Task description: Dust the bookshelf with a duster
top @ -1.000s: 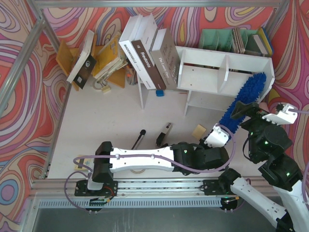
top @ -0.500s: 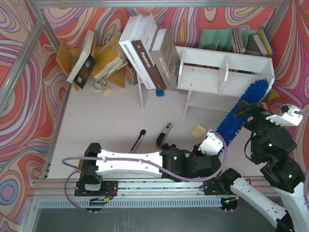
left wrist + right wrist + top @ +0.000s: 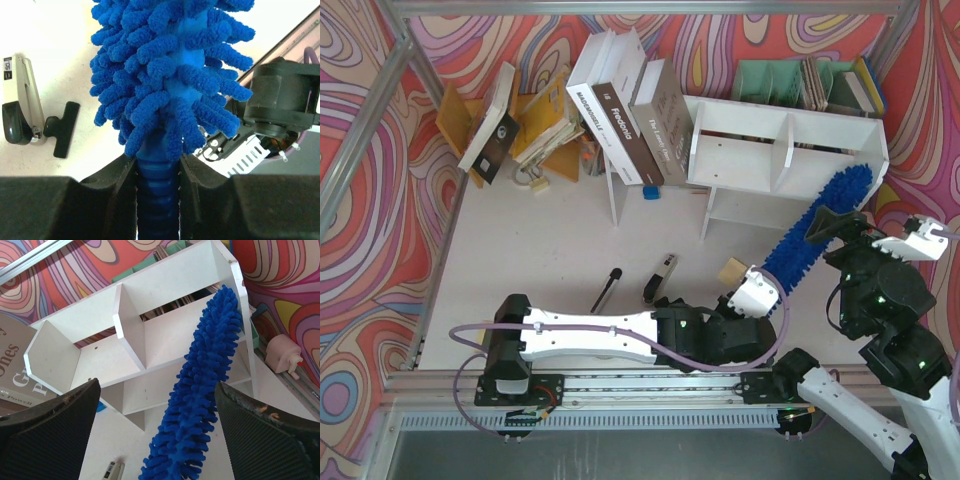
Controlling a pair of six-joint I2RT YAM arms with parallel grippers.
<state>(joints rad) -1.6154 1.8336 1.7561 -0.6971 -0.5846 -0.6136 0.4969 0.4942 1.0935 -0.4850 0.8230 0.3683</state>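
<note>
Top view: duster lies on a diagonal, handle end low-left in left gripper, fluffy tip up-right at the right end of bookshelf. Right gripper sits just beside the strands. 1 book spine reads "MADEMOISELLE". Left wrist view is the only one showing the grip: fingers clamped on the ribbed blue handle, head pointing away. Black-and-silver tool is at left, label too small to read. Right wrist view: the right gripper's 2 fingers are wide apart, holding nothing. Duster tip is by the shelf's right side panel. Pink bottle is seen only here. Book cover shows "ones", "powell".
</note>
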